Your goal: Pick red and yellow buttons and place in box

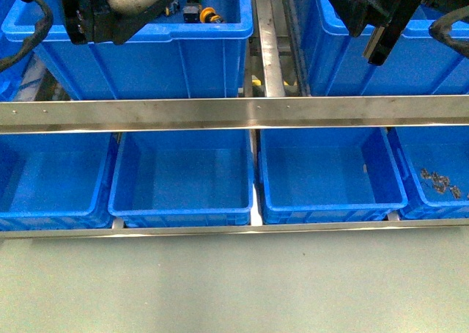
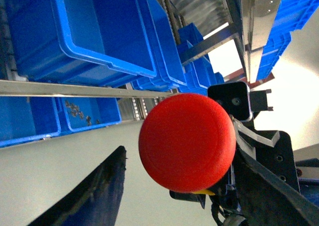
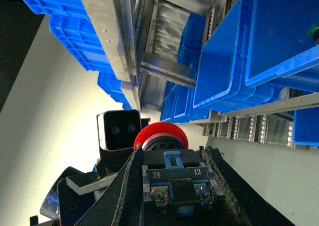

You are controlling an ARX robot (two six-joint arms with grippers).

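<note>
The scene is showing an industrial parts-storage and picking station. Identical blue plastic bins (image 1: 182,173) are sitting in tiers on a metal flow rack, behind a steel rail (image 1: 234,115) and above roller tracks (image 3: 259,130). One bin is holding small loose metal parts (image 1: 440,180). A smooth grey floor (image 1: 234,282) is running below the rack.

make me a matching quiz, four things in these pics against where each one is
Things
1. red-capped switch with grey terminals marked 24 and 12
2. the same switch's red cap
3. yellow-capped switch
4. small grey metal parts

Places
A. lower far-right blue plastic bin
B. between the left gripper's open fingers
C. upper left blue plastic bin
D. held in the right gripper

Pairs: 1-D, 2-B, 3-C, 4-A
</note>
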